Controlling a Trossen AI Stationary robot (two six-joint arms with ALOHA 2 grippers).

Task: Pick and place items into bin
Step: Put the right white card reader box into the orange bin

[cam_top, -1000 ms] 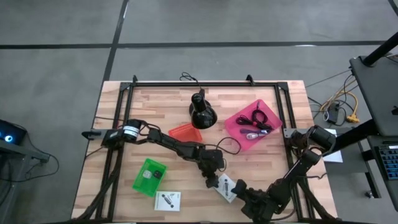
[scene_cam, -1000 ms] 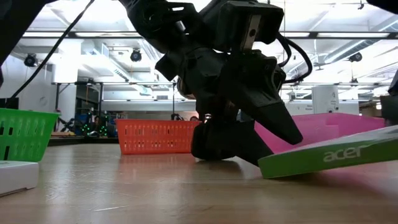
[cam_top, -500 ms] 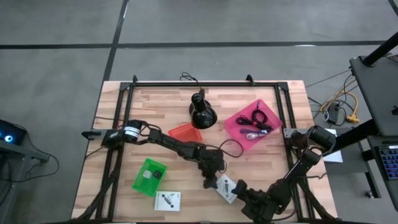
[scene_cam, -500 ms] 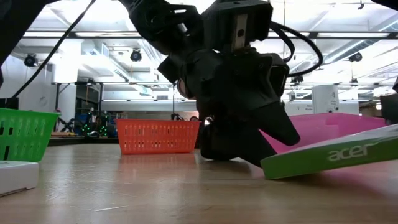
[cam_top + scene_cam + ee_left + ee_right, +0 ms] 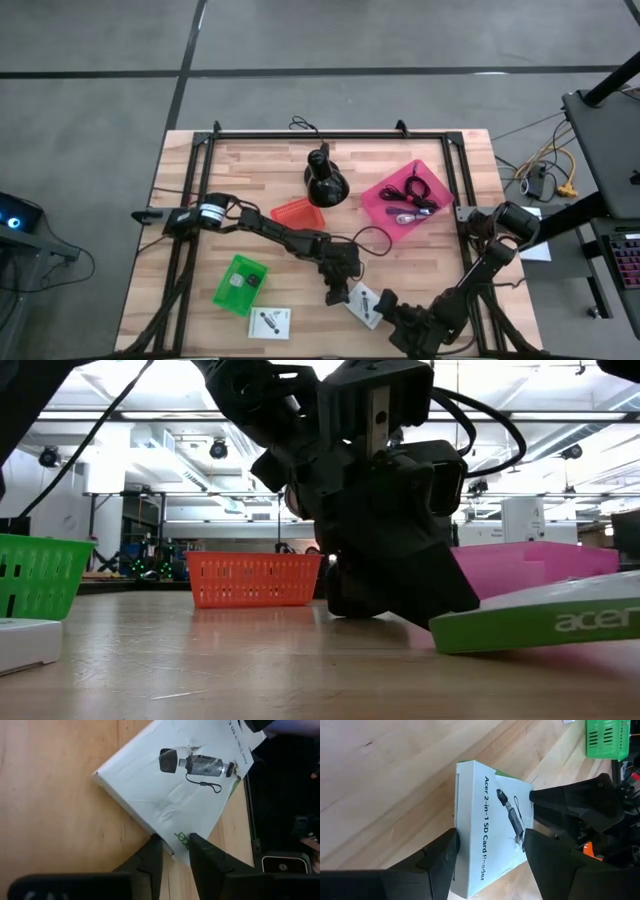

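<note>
The item at work is a flat white card-reader box (image 5: 362, 301) with a green side, near the table's front edge. In the low view the box (image 5: 540, 622) lies tilted, its right end raised. My left gripper (image 5: 338, 292) stands at the box's left end, shut on its edge. My right gripper (image 5: 385, 306) comes from the front right, with the box (image 5: 495, 820) between its wide-set fingers. A second white card (image 5: 269, 323) lies flat on the table to the left. My left gripper pinches the box's green edge (image 5: 181, 838) near a corner between its two fingers, slanting down from the table's left. That end of the box (image 5: 442, 638) rests low at the table. My right gripper has a finger on each of the box's two long sides (image 5: 462, 834), at the end nearer the table's front right corner, slanting down. That end is lifted off the table, so the box sits tilted.
A pink bin (image 5: 405, 200) with black cables stands at the back right. A small red bin (image 5: 295, 212) and a black cone stand (image 5: 325, 182) stand mid-table, and a green bin (image 5: 240, 283) is at the front left. A black frame borders the table.
My left gripper has rolled in place and its fingers have closed in on the box's edge. The box's raised end has sunk, so the box lies flatter than before.
</note>
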